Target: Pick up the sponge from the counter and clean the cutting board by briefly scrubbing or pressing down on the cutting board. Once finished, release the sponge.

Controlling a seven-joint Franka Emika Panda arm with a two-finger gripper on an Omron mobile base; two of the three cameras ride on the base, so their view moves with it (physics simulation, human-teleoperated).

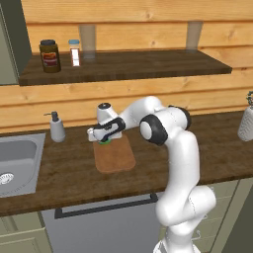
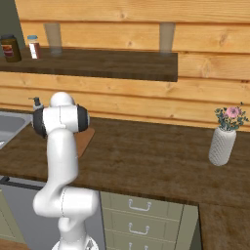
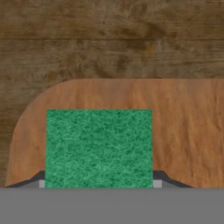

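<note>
Wood-panelled wall runs behind the long dark counter [image 1: 69, 168], and a dark wall shelf [image 1: 148, 64] hangs above it with a brown jar [image 1: 49, 56] and a small white shaker [image 1: 74, 52] at its left end, plus two clear glasses [image 1: 88, 42] further along. Down on the worktop, the steel sink [image 1: 17, 163] sits at the far left, a grey soap dispenser [image 1: 57, 127] stands just right of it near the wall, and a white textured vase [image 2: 222, 145] with pink flowers stands well off to the right. Centre stage now: the cutting board [image 1: 116, 157] lies flat on the counter in front of the arm, and the gripper [image 1: 104, 140] is down low over its far left corner, pointing straight at it. A sliver of green shows beneath the hand in the left base view, and that is the sponge [image 3: 99, 148]. From the hand view its green face sits squarely between the two fingertips [image 3: 33, 180], one at each side edge, so the tool is clamped on the sponge. The sponge is over the board's rounded corner, with bare counter just beyond; whether it is actually pressing on the wood cannot be told. From the right base view the arm's elbow hides most of the board.
</note>
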